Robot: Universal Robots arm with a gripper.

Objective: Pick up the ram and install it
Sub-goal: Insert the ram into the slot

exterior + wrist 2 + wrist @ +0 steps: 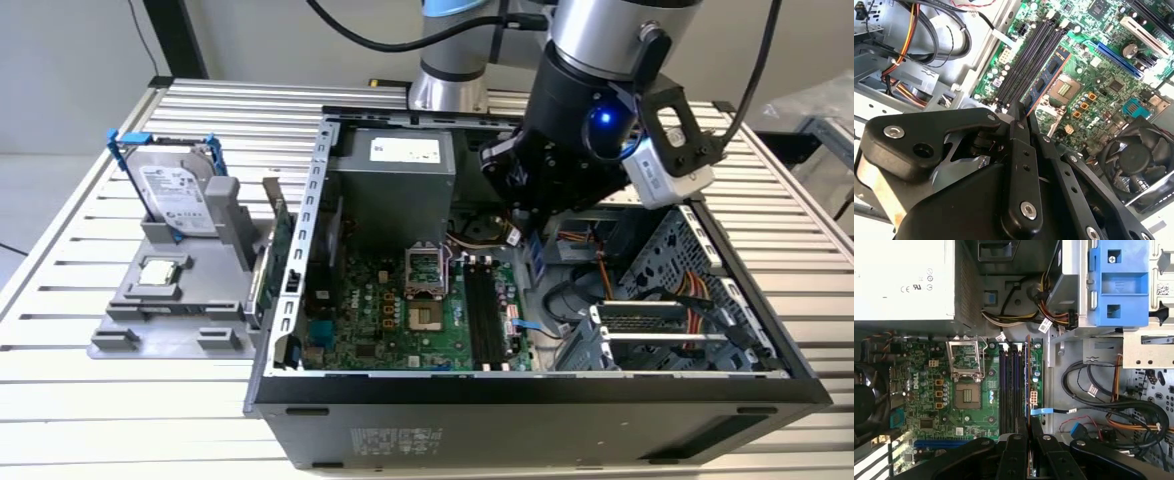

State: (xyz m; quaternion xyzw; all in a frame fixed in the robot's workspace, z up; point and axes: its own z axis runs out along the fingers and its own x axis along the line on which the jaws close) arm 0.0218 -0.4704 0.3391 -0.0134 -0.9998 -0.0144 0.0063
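Black fingers (1021, 165) of the gripper (1023, 114) are clamped on the ram (1046, 77), which hangs edge-down over the motherboard's 4 black slots (1009, 390) inside the open computer case (534, 420).

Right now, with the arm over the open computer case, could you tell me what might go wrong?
The gripper holds the ram over the black memory slots; if it is not lined up with one slot, pressing could jam or bend it. The open processor socket lies right beside the slots, so a slip might hit it.
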